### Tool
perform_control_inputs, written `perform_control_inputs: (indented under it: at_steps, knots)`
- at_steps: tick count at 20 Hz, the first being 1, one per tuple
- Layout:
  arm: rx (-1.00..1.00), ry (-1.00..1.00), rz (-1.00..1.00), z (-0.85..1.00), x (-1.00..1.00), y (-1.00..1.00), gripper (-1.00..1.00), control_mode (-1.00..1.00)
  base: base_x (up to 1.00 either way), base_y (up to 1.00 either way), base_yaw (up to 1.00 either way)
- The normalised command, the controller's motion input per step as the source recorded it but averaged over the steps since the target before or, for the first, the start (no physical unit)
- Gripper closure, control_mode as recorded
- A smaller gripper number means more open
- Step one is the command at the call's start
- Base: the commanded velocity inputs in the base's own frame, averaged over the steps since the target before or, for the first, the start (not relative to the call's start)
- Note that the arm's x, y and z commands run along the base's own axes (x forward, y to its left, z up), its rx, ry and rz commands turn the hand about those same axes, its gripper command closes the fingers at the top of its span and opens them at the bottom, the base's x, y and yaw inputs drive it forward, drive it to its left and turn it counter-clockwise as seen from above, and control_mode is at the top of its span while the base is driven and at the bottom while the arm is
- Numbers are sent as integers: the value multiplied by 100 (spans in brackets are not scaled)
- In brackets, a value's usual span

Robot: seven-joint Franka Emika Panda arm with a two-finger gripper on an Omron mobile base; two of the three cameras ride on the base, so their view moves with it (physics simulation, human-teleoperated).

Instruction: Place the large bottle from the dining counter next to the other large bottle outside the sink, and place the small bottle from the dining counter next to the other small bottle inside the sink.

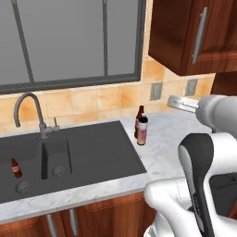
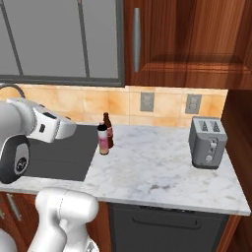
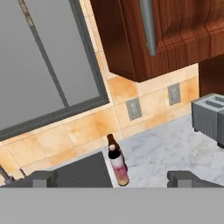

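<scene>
**Large bottle set beside its partner; pincer free above the worktop**

The large bottle (image 1: 143, 131), pink fading to orange under a white cap, stands upright on the marble worktop (image 2: 162, 170) just right of the sink (image 1: 69, 157), touching or nearly touching the other large bottle (image 1: 140, 115), the brown red-labelled one directly behind it. In the hand view both stand ahead of and below the pincer (image 3: 112, 178), about at the centre, their long axes vertical. The pincer's two fingertips (image 3: 43, 178) are spread to their widest, holding and touching nothing; the gap between them brackets the bottle pair from a distance. A small brown bottle (image 1: 16, 168) stands in the sink's left basin. A toaster (image 2: 207, 142) sits well to the right. Judged from this layout, the large-bottle placement is complete, and the next move leads away from this worktop toward the dining counter.
</scene>
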Motion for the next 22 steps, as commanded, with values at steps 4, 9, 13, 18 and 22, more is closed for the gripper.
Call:
perform_control_inputs:
  at_steps: [4, 9, 13, 18, 22]
  knots:
    - [0, 0, 0, 0, 0, 0, -100, 100, -62, 1, 3]
    - [0, 0, 0, 0, 0, 0, -100, 100, -92, 21, 0]
    - [0, 0, 0, 0, 0, 0, -100, 100, -100, 25, 0]
    - [0, 0, 0, 0, 0, 0, -100, 100, -100, 39, 0]
    - [0, 0, 0, 0, 0, 0, -100, 100, -100, 42, 0]
